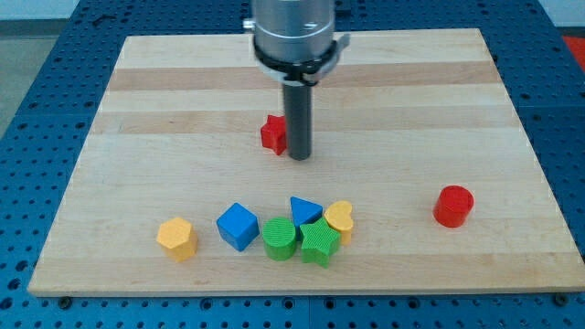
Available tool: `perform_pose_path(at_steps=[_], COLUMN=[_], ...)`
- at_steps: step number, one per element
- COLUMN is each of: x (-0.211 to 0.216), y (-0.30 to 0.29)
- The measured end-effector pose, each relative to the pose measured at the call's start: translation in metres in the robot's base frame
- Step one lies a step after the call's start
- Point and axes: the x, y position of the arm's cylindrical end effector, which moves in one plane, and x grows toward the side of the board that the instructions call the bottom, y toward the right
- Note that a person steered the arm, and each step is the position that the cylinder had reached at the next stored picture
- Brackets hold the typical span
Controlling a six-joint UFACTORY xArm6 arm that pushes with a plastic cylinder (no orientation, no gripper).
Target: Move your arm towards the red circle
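The red circle is a short red cylinder on the wooden board at the view's right, lower part. My tip is at the end of a dark rod near the board's middle, far to the left of the red circle and above it in the view. A red star-shaped block sits just left of the rod, touching it or nearly so.
A cluster lies near the view's bottom: an orange hexagon, a blue cube, a green circle, a blue triangle, a green star and a yellow heart.
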Motion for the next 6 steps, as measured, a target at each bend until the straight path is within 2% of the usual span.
perform_pose_path(at_steps=[1,5,6], x=[0.001,0.136,0.131], y=[0.067,0.107,0.146])
